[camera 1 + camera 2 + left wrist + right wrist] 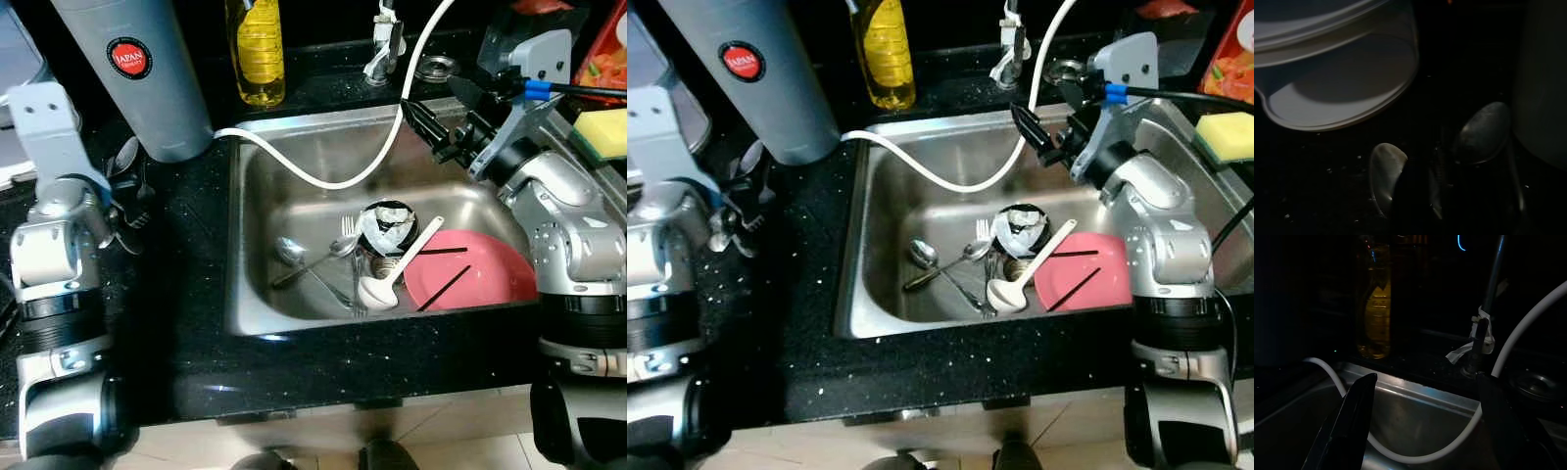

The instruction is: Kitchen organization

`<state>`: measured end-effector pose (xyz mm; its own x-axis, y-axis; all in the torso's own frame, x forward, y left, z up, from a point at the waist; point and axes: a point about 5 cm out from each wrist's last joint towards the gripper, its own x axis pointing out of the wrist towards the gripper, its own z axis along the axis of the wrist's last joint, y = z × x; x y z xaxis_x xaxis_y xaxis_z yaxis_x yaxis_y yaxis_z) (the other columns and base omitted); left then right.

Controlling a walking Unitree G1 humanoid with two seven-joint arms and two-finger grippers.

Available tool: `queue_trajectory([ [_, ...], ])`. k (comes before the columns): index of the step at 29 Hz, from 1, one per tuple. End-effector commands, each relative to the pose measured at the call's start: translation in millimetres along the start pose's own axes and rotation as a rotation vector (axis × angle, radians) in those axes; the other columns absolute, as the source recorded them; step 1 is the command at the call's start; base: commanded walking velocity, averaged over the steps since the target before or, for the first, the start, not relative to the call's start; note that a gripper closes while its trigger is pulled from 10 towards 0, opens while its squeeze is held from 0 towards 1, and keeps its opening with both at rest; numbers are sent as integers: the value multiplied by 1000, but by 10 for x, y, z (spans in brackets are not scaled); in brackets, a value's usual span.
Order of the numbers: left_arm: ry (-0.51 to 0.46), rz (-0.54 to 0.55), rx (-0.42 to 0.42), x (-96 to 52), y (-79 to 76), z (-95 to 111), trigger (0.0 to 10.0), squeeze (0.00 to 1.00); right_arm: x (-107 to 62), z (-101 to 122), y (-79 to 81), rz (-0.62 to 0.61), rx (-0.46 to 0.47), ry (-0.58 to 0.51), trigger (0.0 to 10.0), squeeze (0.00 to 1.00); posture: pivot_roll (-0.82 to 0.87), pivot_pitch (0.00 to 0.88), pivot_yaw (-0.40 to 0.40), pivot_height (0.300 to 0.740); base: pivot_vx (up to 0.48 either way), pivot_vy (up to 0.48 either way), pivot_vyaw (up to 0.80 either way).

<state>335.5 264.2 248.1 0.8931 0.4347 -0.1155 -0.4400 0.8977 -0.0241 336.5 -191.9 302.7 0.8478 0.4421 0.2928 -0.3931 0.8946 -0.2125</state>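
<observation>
Steel sink (257,235) holds pink plate (470,274), white spoon (397,274), metal cutlery. Right gripper (1036,132) above sink's back rim, fingers spread, empty (white hose between). Left gripper (125,201) over black tabletop (186,323), finger state unclear.

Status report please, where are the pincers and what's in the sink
Right pincer open, above sink's back rim. Left pincer over counter by spoons, empty. Pink plate, white ladle, cutlery in sink. White hose crosses basin.

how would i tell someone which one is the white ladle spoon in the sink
Start at the steel sink set in the black counter, then find the pink plate at its right end. The white ladle spoon leans across that plate's left edge, the only white plastic utensil beside the metal spoons and fork.
</observation>
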Motion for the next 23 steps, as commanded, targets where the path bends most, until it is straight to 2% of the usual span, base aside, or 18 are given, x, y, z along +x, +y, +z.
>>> queue_trajectory([
  [1, 20, 29, -8, -8, 87, -52, 10000, 1000, 36, 10, 43, 20, 0, -12, 10000, 0, -52, 102, 96, 740, 0, 0, 0],
  [5, 71, 50, -70, -29, 102, -108, 10000, 1000, 43, 15, 45, 24, -2, -14, 10000, 0, -53, 98, 93, 740, 0, 0, 0],
  [10, 144, 25, -73, -51, 59, -233, 10000, 1000, 47, 14, 49, 26, -1, -16, 10000, 0, -51, 93, 93, 740, 0, 0, 0],
  [16, 217, 19, -140, -51, 54, -362, 10000, 1000, 53, 14, 57, 28, 0, -20, 10000, 0, -52, 88, 94, 740, 0, 0, 0],
  [23, 294, 88, -217, 7, 113, -501, 10000, 1000, 61, 18, 60, 29, 2, -27, 10000, 0, -52, 88, 92, 740, 0, 0, 0],
])
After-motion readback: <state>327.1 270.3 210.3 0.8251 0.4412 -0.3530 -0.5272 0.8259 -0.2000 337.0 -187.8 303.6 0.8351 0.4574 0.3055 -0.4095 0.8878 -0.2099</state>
